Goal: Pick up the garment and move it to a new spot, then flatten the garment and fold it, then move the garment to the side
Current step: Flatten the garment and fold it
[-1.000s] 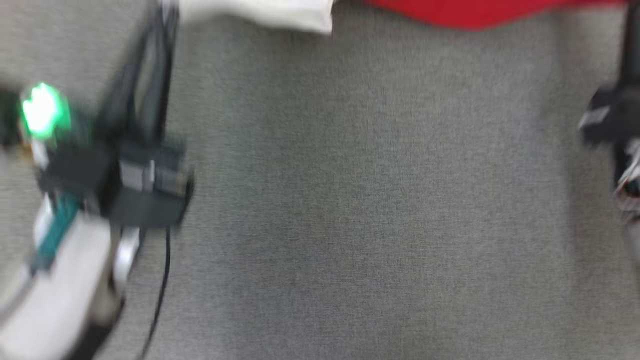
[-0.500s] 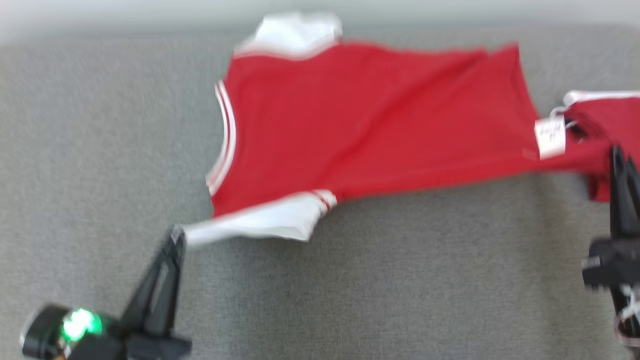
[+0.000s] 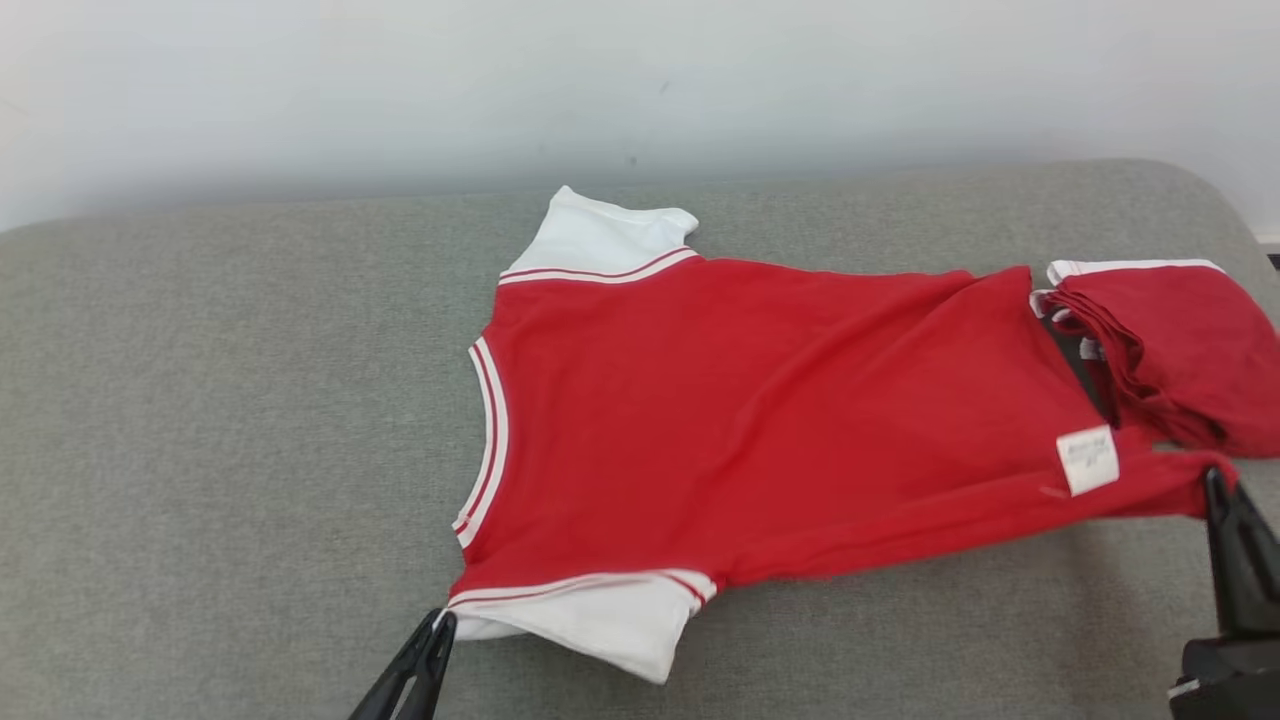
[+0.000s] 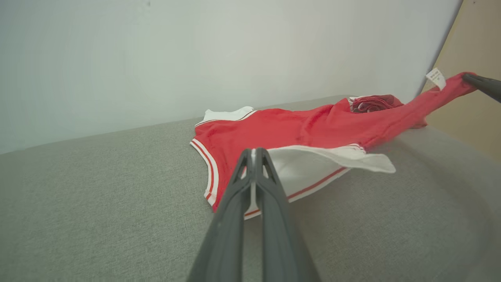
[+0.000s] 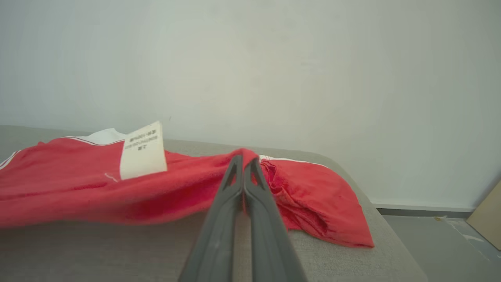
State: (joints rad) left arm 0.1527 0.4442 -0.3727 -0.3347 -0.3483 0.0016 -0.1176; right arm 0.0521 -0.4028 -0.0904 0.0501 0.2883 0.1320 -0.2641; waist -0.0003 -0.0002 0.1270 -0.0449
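Pinched shut on the red shirt [image 3: 760,400] at both ends: left gripper [image 3: 438,625] on the corner of the white sleeve [image 3: 600,620], right gripper [image 3: 1213,482] on the hem corner just past the label [image 3: 1088,460]. Lies across the middle and right of the grey cushion [image 3: 220,420], near side lifted off it. To flatten well: pull evenly apart, lower both ends together, let go only once flat. Crowded on the right by a red bundle [image 3: 1185,340] against the hem, near the cushion's rounded end. Plenty of bare room leftward and toward the robot; wall [image 3: 300,90] close behind.
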